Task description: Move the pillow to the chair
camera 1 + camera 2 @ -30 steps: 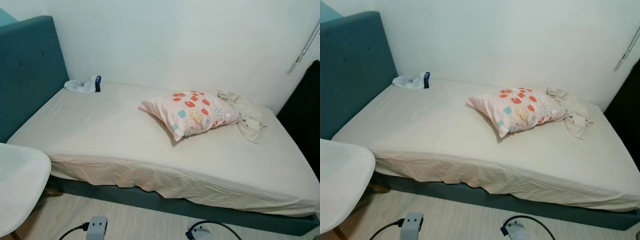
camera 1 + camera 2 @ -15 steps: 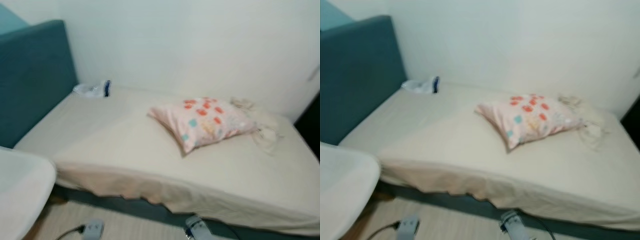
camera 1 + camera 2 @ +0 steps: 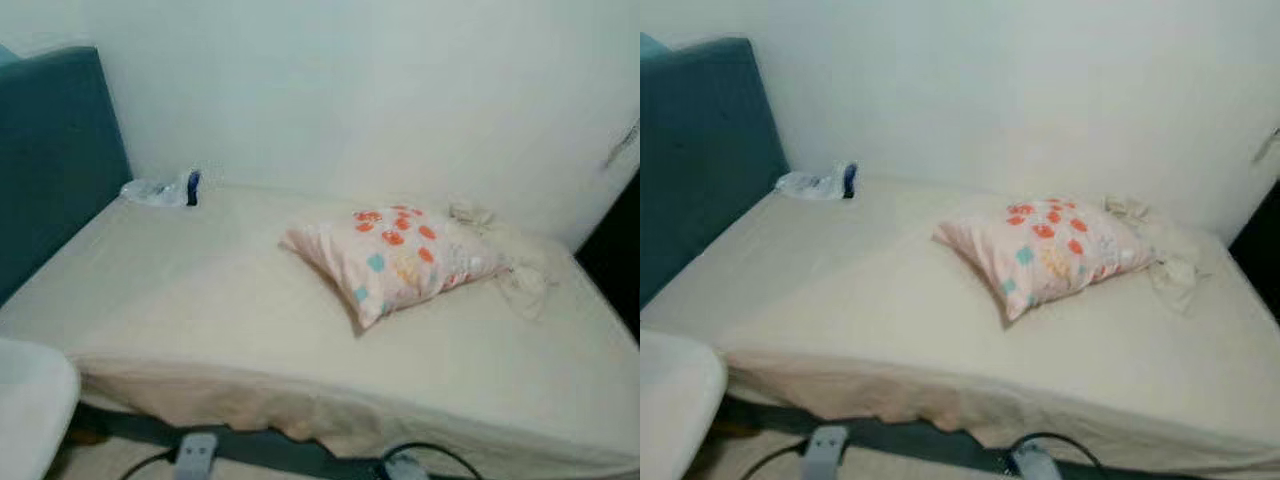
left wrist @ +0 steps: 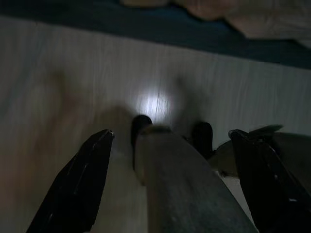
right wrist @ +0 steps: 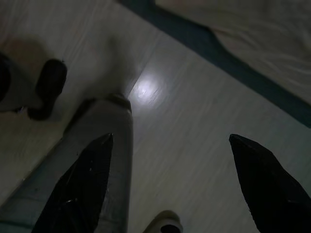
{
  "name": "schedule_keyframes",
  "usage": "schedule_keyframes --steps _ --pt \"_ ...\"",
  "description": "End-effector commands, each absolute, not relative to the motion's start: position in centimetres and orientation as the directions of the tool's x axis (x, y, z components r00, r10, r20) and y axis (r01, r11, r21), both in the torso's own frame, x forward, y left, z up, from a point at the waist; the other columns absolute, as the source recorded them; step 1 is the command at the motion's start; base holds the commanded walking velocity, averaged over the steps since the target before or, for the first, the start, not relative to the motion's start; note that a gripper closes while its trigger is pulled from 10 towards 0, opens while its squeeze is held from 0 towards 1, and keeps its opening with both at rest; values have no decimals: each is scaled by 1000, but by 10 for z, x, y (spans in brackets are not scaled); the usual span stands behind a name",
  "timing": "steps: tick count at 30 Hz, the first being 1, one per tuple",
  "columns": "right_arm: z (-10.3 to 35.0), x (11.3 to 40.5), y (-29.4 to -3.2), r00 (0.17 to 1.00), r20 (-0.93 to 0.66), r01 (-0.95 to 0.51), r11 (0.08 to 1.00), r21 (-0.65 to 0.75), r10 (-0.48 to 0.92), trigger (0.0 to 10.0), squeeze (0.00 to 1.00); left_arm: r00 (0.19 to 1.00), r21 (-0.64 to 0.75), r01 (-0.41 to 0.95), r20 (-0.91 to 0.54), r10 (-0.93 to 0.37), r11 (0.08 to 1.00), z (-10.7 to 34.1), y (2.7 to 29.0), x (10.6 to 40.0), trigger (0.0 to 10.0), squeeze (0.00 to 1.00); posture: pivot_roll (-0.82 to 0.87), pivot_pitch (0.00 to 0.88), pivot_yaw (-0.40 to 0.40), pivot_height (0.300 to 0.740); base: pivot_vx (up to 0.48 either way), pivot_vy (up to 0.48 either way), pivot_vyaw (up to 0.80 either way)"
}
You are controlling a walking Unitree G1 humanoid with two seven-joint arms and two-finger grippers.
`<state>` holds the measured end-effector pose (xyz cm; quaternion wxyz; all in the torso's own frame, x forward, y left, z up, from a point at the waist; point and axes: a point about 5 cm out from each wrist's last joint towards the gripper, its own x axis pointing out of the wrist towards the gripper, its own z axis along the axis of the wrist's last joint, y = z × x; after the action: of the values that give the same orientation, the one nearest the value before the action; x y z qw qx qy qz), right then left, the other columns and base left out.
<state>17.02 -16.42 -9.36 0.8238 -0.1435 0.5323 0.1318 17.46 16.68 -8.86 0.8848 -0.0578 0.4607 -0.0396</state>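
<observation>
Pink patterned pillow (image 3: pixel 395 258): 1 item, lying on the bed (image 3: pixel 200 290) toward the right side of the mattress, tilted with 1 corner pointing at the near edge. Nothing is gripping it.

Crumpled cloth (image 3: pixel 510 265): touching the pillow's far right end, possibly overlapping it; hard to tell through the blur.

Clear plastic bag (image 3: pixel 160 190): lying near the teal headboard (image 3: pixel 50 160), well apart from the pillow.

White chair (image 3: pixel 30 410): 1 seat edge showing at lower left, beside the bed's near corner.

Left gripper (image 4: pixel 170 160): hanging low over the pale floor (image 4: pixel 58 73), its 2 fingers spread wide, holding nothing.

Right gripper (image 5: pixel 170 174): likewise pointing at the floor beside the bed base, fingers spread, holding nothing.

Risks, as judged:
1. The pillow is sitting well in from the near edge, so a short reach is likely ending in a weak pinch on 1 corner and a slip.
2. The cloth is likely coming along if the grasp lands on the right end.
3. 2 narrow fingers on soft fabric are likely catching the bed sheet too.
4. The head views are blurring, so aiming now is unreliable.
5. The chair seat is sloping at its edge; a pillow placed off-centre may be sliding off.
</observation>
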Motion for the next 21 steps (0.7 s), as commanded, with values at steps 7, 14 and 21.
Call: schedule_keyframes --steps 7,14,21 --pt "-91 174 -172 417 -907 -347 932 -109 49 10000 0 564 -158 14 -814 -138 987 -90 161 173 10000 0 125 0 -83 740 369 0 0" --pt "-91 176 -169 416 -906 -358 930 -78 84 10000 0 563 -157 17 -814 -139 987 -90 161 173 10000 0 125 0 -83 740 365 0 0" --pt "-91 175 -168 407 -908 -382 921 -74 96 10000 0 565 -156 12 -814 -135 988 -90 162 173 10000 0 128 0 -83 740 41 0 0"
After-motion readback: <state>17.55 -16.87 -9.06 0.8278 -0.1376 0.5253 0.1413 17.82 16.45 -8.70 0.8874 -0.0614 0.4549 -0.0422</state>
